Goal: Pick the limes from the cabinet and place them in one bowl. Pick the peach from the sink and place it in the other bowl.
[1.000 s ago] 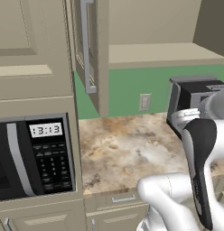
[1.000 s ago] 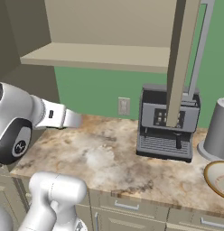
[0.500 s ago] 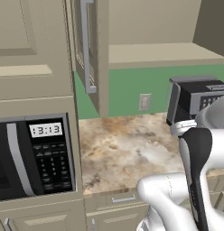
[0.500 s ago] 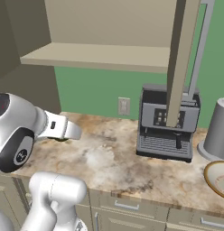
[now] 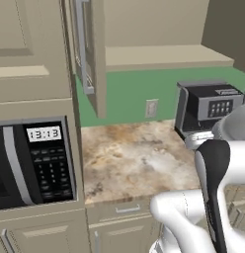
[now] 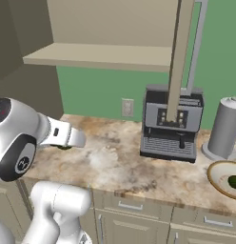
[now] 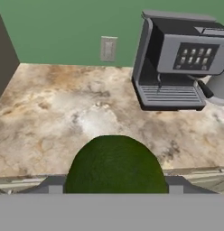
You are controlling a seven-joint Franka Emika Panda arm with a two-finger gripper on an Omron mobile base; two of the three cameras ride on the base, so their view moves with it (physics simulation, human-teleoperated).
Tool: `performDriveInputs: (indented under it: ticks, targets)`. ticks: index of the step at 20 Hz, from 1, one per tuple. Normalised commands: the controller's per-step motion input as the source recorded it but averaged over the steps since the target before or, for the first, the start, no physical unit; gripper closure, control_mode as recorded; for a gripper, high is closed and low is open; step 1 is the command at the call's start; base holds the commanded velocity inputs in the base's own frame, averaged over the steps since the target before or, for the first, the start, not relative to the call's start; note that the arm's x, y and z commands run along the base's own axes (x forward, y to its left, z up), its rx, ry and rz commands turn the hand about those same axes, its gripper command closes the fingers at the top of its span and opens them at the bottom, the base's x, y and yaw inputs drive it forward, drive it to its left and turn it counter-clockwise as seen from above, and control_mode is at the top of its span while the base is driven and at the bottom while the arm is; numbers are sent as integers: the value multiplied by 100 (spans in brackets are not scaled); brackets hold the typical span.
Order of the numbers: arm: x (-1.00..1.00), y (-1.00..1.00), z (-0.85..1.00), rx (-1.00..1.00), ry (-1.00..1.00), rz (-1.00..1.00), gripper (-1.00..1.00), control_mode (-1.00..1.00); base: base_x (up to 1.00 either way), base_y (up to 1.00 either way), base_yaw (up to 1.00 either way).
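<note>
Left base view: the cabinet [image 5: 90, 54] door hangs open, upper left. Right base view: one bowl [image 6: 223, 177] at right edge holds a lime [image 6: 235, 181]. Hand view: another lime [image 7: 115, 164] sits bottom centre, clamped in the gripper [image 7: 113, 184] (fingers mostly hidden).

A green wall [image 6: 96, 86] with an outlet [image 6: 127, 107] backs the mottled stone counter [image 5: 129, 163] over beige drawers [image 6: 134, 214].
</note>
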Motion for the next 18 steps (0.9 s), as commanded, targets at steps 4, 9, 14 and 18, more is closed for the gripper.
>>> performDriveInputs:
  ticks: [4,9,14,18]
  targets:
    - [0,0,0,0,0,0,100,100,-62,-38,-7]
    - [0,0,0,0,0,0,100,100,-59,-39,-6]
    - [0,0,0,0,0,0,100,100,-19,-52,-3]
    - [0,0,0,0,0,0,100,100,0,-79,0]
